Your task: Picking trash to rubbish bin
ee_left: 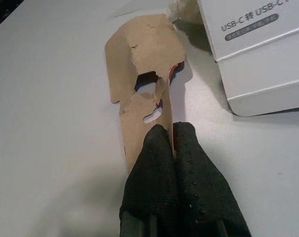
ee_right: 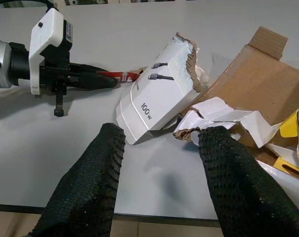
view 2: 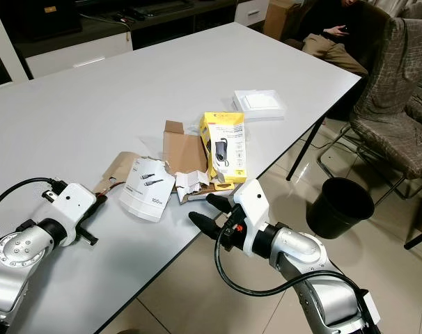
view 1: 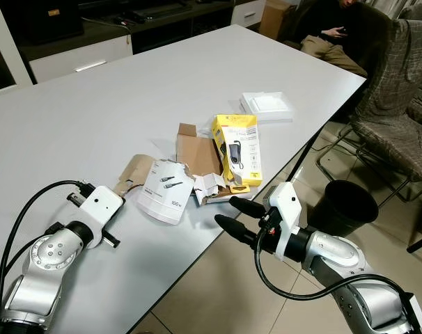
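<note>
The left gripper [ee_left: 165,148] is pinched tight on the near end of a torn brown cardboard strip [ee_left: 144,79]. The strip lies flat on the white table [view 1: 127,90], left of centre in the eye views, its long axis running away from the fingers toward the white USB-C box [view 1: 166,191]. The right gripper [view 1: 233,217] hangs spread apart at the table edge, lower centre, aimed at the white USB-C box. The black rubbish bin [view 1: 349,207] stands on the floor at right.

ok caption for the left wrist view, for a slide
Left gripper shut on a torn brown cardboard scrap on the grey table, beside a white USB-C cable box.
</note>
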Robot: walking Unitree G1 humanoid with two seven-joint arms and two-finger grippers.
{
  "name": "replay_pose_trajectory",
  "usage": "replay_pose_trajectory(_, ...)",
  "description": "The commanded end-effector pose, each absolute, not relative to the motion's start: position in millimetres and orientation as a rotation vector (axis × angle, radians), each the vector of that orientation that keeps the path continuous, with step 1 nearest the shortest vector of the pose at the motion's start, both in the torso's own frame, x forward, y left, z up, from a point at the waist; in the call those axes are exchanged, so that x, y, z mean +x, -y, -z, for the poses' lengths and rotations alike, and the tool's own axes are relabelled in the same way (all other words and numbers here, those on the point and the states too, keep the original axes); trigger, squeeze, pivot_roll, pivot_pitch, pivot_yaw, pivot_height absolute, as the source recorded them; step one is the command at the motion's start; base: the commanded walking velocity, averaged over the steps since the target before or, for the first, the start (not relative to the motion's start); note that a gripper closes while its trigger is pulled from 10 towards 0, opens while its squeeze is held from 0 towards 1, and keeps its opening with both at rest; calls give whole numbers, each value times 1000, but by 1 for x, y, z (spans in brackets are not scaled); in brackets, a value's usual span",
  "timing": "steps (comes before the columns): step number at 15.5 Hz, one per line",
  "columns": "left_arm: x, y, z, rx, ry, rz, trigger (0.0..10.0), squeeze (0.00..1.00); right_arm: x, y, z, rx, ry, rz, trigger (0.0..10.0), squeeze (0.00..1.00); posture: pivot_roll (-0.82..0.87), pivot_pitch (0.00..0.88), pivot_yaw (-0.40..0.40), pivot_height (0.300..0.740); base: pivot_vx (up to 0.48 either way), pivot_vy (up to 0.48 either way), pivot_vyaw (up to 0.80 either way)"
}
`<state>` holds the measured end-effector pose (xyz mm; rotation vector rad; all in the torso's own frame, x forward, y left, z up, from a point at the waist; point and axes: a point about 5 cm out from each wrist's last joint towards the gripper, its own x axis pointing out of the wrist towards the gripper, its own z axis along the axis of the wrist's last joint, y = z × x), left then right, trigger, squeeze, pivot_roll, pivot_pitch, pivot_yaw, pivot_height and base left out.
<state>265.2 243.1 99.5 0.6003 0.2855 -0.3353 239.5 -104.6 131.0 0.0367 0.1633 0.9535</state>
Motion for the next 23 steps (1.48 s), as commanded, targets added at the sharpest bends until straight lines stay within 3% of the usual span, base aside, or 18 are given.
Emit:
replay_pose_trajectory(1, 259, -248, -93, 576, -328, 305, 0, 0, 238, 104, -134, 36, -146, -954, 10000, 0, 81, 48, -93, 740, 0, 0, 0)
replay_pose_trajectory(6, 247, -275, -133, 381, -117, -14, 0, 0, 275, 109, -165, 154, 31, -724, 10000, 0, 95, 45, -103, 740, 0, 0, 0)
replay_pose_trajectory(7, 243, -278, -148, 334, -44, -69, 0, 0, 286, 109, -164, 165, 14, -706, 10000, 1000, 108, 50, -116, 740, 0, 0, 0)
replay_pose_trajectory(10, 240, -260, -166, 288, 29, -31, 0, 0, 316, 91, -155, 122, -70, -737, 10000, 1000, 114, 54, -121, 740, 0, 0, 0)
replay_pose_trajectory(14, 240, -241, -170, 245, 46, 18, 0, 0, 354, 56, -156, 275, -124, -848, 10000, 1000, 134, 75, -132, 740, 0, 0, 0)
replay_pose_trajectory(18, 234, -232, -172, 231, 40, 47, 0, 0, 372, 47, -162, 305, -138, -874, 10000, 1000, 157, 93, -144, 740, 0, 0, 0)
replay_pose_trajectory(21, 225, -232, -172, 238, 21, 66, 0, 0, 371, 40, -155, 283, -226, -1002, 10000, 988, 183, 111, -156, 740, 0, 0, 0)
replay_pose_trajectory(22, 223, -232, -172, 238, 18, 68, 0, 0, 369, 40, -152, 280, -249, -1039, 10000, 0, 185, 113, -156, 740, 0, 0, 0)
replay_pose_trajectory(23, 222, -232, -172, 237, 14, 71, 0, 0, 367, 41, -148, 264, -279, -1081, 10000, 0, 186, 114, -155, 740, 0, 0, 0)
